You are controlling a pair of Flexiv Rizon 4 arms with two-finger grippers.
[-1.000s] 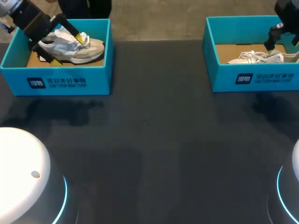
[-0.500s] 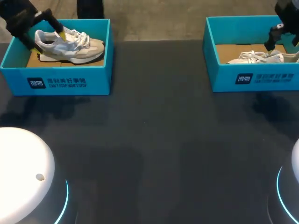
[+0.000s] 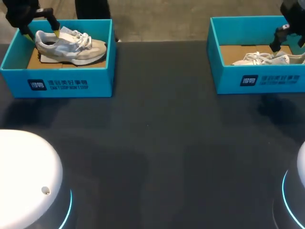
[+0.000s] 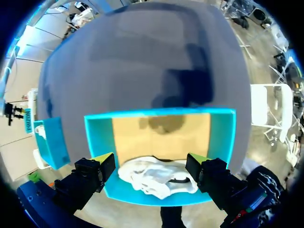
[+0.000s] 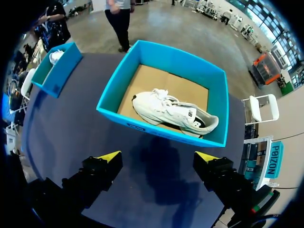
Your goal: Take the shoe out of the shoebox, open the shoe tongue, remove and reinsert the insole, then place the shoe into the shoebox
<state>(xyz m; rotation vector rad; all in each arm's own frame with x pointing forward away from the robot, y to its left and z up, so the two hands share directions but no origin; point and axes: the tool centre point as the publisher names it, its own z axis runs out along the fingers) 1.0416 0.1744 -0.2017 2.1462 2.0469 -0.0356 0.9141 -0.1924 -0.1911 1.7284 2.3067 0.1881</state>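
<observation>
**One arm backs off; both shoes lie boxed**

Two boxes sit at the far corners of the table [image 3: 157, 143], each with a white shoe on its cardboard floor. The change belongs to the left gripper [image 3: 44, 34]. A second ago its yellow tips straddled the left shoe [image 3: 71, 47] at mid-length. Since then it has pulled back toward the heel and the rear corner of the left box [image 3: 57, 83].

Its fingers are spread wide and hold nothing. In the left wrist view the shoe lies between and ahead of them, apparently untouched. The shoe itself has not shifted: it rests on its sole, toe pointing to the table's middle.

The right gripper [image 5: 158, 156] has not moved across the three head frames. It hovers, fingers apart and empty, over bare table on the near side of the right box [image 5: 156, 130]. The right shoe [image 5: 173, 111] lies inside it, laces up.

Judged from this, the retreat reads either as a shoe just set down, closing out the task on the left, or as a grasp abandoned before the lift. The pictures cannot settle which. Neither shoe's insole can be made out.
</observation>
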